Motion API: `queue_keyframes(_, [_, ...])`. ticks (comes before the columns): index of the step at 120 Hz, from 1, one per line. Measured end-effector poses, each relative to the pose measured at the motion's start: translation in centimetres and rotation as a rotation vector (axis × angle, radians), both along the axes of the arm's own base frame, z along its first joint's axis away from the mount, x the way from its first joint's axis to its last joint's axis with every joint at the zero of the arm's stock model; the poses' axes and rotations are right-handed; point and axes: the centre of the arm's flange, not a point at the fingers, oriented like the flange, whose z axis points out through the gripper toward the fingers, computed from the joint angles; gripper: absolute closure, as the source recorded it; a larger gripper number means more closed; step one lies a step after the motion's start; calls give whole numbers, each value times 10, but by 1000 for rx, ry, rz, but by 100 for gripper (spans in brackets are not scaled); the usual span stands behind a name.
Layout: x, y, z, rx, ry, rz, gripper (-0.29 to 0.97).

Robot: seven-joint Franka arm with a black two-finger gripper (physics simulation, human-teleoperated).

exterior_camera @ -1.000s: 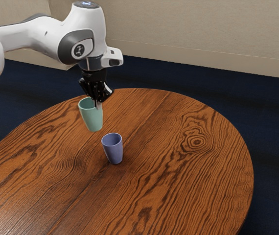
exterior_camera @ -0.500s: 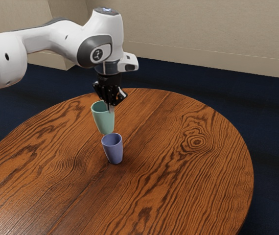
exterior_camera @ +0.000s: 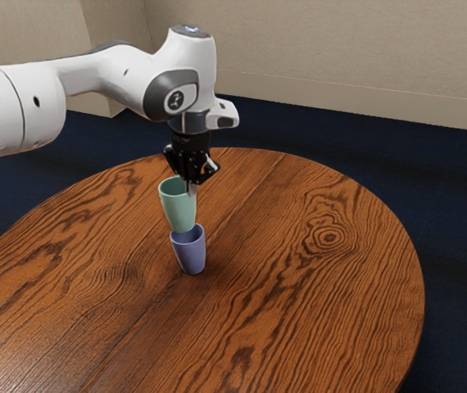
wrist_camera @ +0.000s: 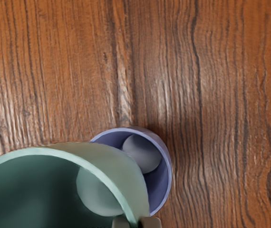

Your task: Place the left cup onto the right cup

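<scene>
The green cup (exterior_camera: 178, 203) hangs from my fingers (exterior_camera: 190, 180), which are clamped on the rim wall on its side toward the exterior view's right. A second ago it hung further toward the exterior view's left, well apart from the purple cup (exterior_camera: 189, 250) and higher over the worktop (exterior_camera: 324, 278). Since then my arm has swung it across and down, and now its base meets the purple cup's mouth; whether it is already touching I cannot tell.

It leans a little, its top tipped toward the exterior view's left. From my hand's camera the green cup (wrist_camera: 111, 164) overlaps only part of the purple cup (wrist_camera: 161, 173), whose far inner wall and floor are uncovered, so I judge the two are not yet centred. The carry looks almost over. What is left is a small shift toward the purple cup's middle, a short descent so the base seats inside, and then letting go. Releasing while off-centre could tip either cup.
</scene>
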Motion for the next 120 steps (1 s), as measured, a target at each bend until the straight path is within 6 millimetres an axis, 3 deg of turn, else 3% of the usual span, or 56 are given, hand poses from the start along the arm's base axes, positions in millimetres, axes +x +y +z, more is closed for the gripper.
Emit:
queue_keyframes(25, [1,1,-3,1,5,5,76])
queue_keyframes(66, [-1,-1,-3,-3,12,8,41])
queue_keyframes(120, [-8,-1,16,-9,-3,10,13])
